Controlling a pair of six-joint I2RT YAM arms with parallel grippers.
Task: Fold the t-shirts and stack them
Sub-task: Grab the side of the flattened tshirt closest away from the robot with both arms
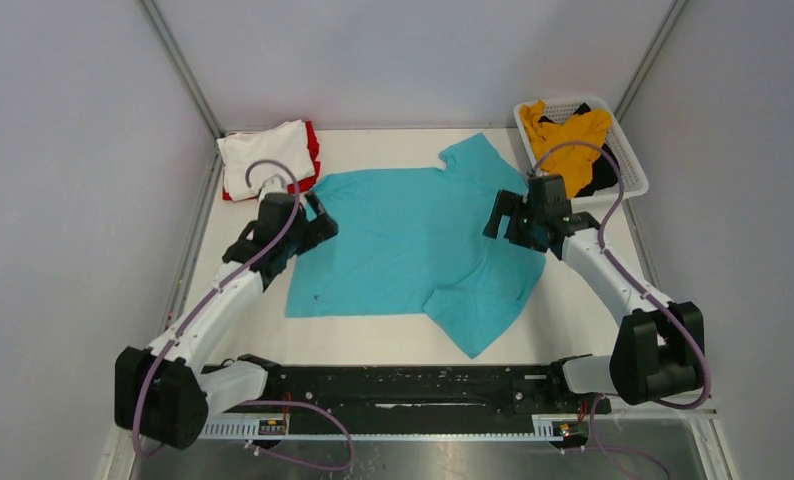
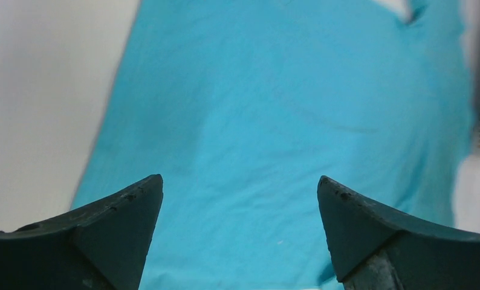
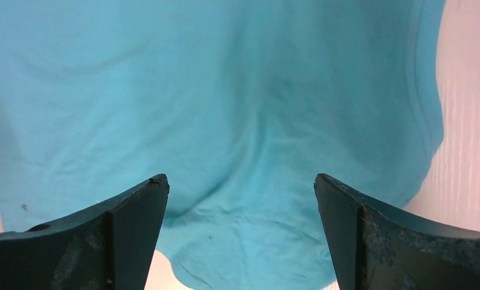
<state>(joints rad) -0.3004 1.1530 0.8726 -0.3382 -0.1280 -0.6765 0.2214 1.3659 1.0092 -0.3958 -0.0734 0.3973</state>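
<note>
Here the teal t-shirt (image 1: 413, 240) lies spread flat in the middle of the table (image 1: 373, 345), its long axis running across from left to right. The hem edge is on the left, and the shoulders and both sleeves are on the right. One sleeve points to the far side and the other toward the arm bases.

The left gripper (image 1: 318, 228) hangs over the far part of the hem edge, its jaws spread wide with nothing between them. The right gripper (image 1: 497, 215) hangs over the shoulder end between the two sleeves, equally spread and empty. Each wrist view shows mostly teal cloth below the fingers.

Each arm is therefore nearest its own end of the shirt, so a fold along the long axis looks the likely next move, each arm pinching its own end.

A white t-shirt (image 1: 268, 150) lies folded on a red t-shirt (image 1: 313, 140) at the far left corner. The mustard t-shirt (image 1: 573, 135) and black t-shirt (image 1: 601, 182) sit crumpled in the basket (image 1: 628, 165) at far right
</note>
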